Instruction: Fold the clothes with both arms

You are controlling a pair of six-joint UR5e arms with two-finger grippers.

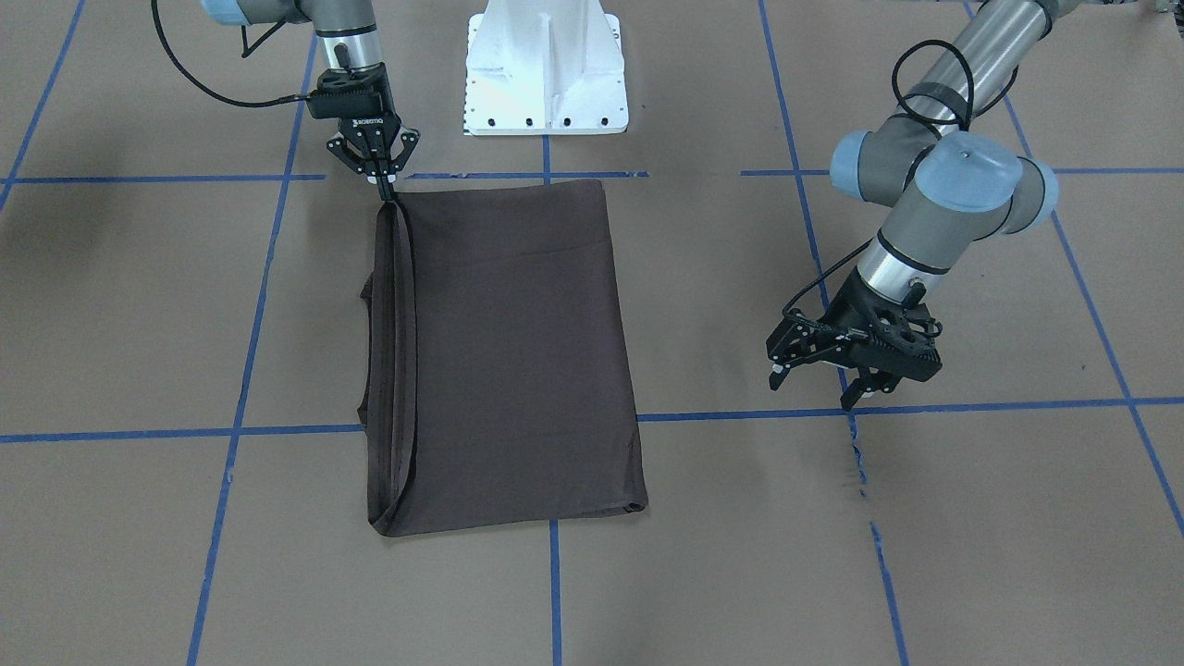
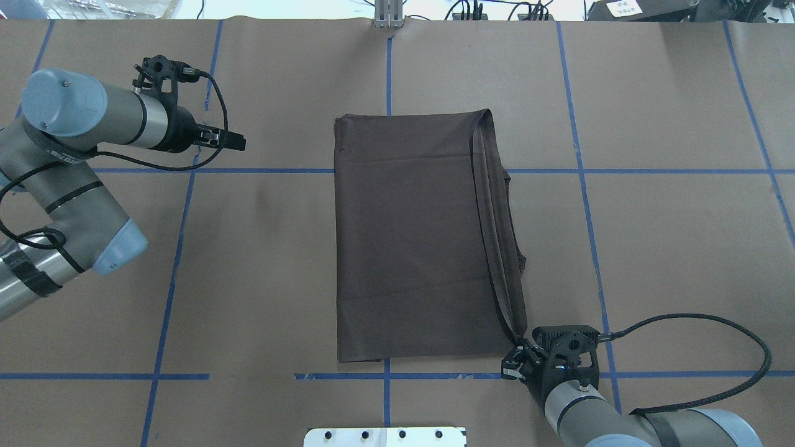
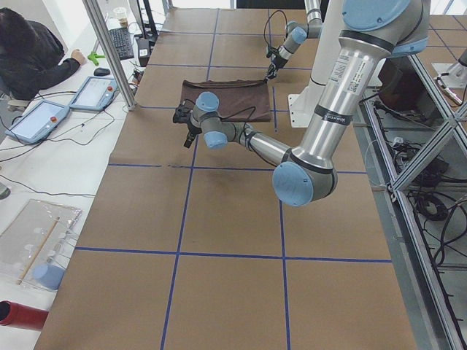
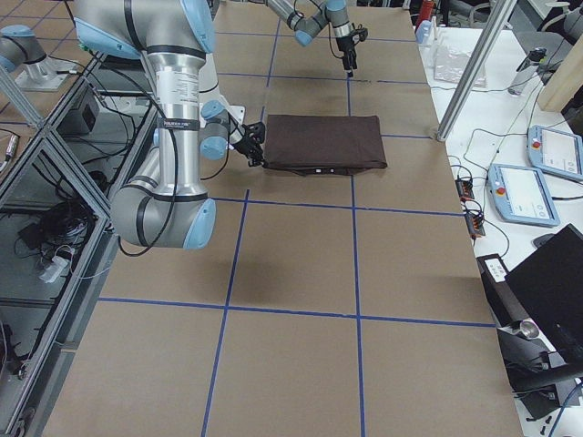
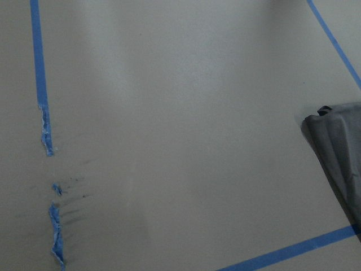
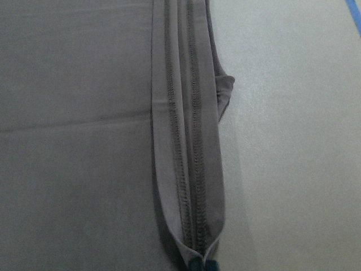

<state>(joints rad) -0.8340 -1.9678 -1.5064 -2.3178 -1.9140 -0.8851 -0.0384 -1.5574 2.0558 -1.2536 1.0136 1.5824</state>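
Clock refs per overhead view. T-shirt lies flat at table ctr, already folded to a narrow rectangle, with the hem band doubled along its 3 o'clock edge. Right end effector is clenched on the 5 o'clock corner. Left end effector is released at approx. 10 o'clock, well apart from the shirt. Est. mid-task: crosswise fold(s) remain.
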